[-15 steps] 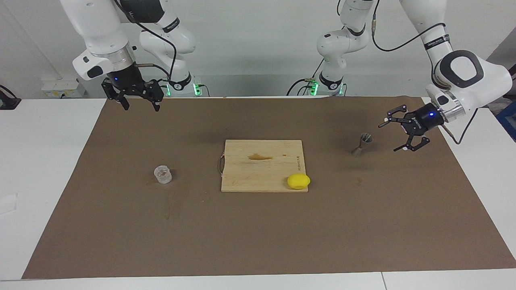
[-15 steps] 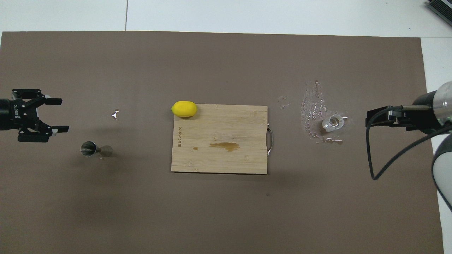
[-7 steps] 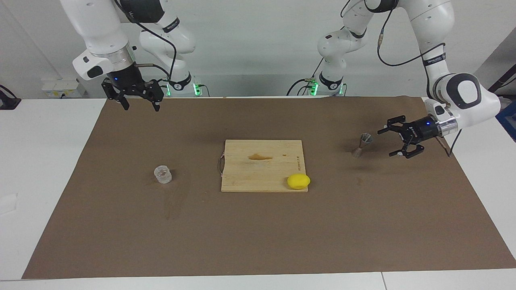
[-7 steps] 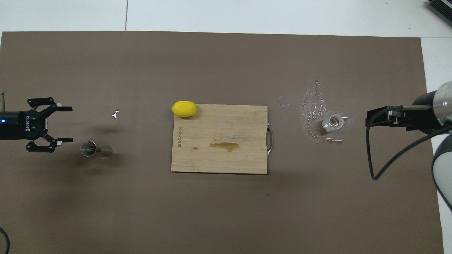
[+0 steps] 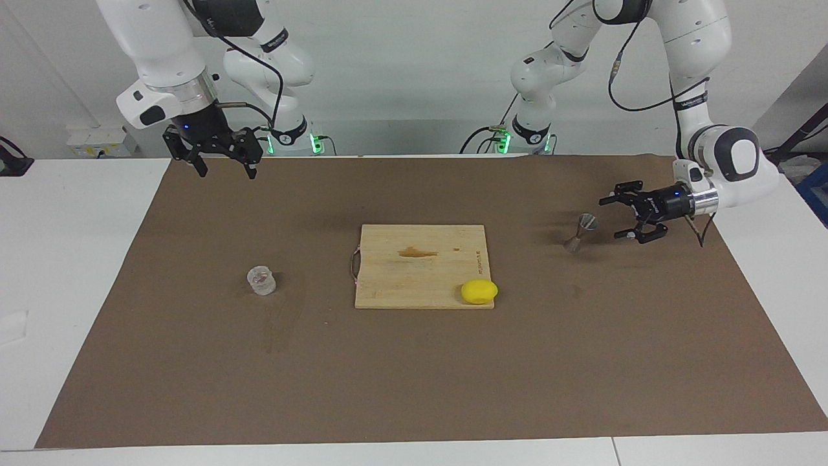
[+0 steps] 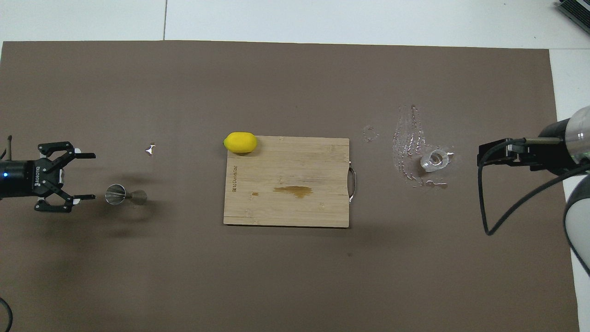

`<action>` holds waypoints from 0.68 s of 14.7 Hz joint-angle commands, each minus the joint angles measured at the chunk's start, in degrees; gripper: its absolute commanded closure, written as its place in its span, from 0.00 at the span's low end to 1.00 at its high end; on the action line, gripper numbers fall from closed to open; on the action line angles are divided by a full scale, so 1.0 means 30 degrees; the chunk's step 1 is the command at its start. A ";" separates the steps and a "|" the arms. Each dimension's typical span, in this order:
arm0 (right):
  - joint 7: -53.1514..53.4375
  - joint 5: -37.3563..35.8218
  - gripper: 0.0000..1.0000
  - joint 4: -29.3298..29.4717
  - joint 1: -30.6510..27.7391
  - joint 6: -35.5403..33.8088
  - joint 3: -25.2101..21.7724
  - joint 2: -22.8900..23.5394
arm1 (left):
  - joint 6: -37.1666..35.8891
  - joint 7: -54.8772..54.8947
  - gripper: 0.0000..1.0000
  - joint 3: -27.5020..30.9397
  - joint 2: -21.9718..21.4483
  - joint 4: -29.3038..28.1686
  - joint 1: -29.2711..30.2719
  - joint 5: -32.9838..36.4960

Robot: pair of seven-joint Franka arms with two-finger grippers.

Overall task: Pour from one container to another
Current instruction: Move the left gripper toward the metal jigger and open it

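Two arms over the brown-covered counter (image 5: 194,388). Left claw (image 5: 618,217), fingers wide and empty, has dropped over the last second and levelled out sideways, now just beside the jigger (image 5: 580,232) at the left arm's end. Right claw (image 5: 224,166), also wide, waits unchanged. Cutting board (image 5: 420,265) with lemon (image 5: 479,291) mid-counter. Glass tumbler (image 5: 261,280) untouched at the right arm's end. Judgement: jigger grasp is imminent; no pour begun

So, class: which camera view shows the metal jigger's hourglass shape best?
The overhead view: there the jigger shows at a slant, two cones meeting at a narrow waist. The facing view looks from farther off, so the jigger shows smaller, its waist less clear.
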 commanded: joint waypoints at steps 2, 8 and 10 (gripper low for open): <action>-0.0549 0.0404 0.00 -0.0401 -0.0295 0.0172 0.0036 -0.0432 | -0.0762 0.1927 0.00 -0.0117 0.0920 -0.1087 0.0796 -0.0829; -0.0549 0.0404 0.00 -0.0401 -0.0295 0.0172 0.0036 -0.0432 | -0.0616 0.2865 0.00 -0.0117 0.0920 -0.2378 0.0563 -0.1327; -0.0549 0.0404 0.00 -0.0401 -0.0295 0.0172 0.0036 -0.0432 | -0.0616 0.2983 0.00 -0.0117 0.0920 -0.2466 0.0445 -0.1706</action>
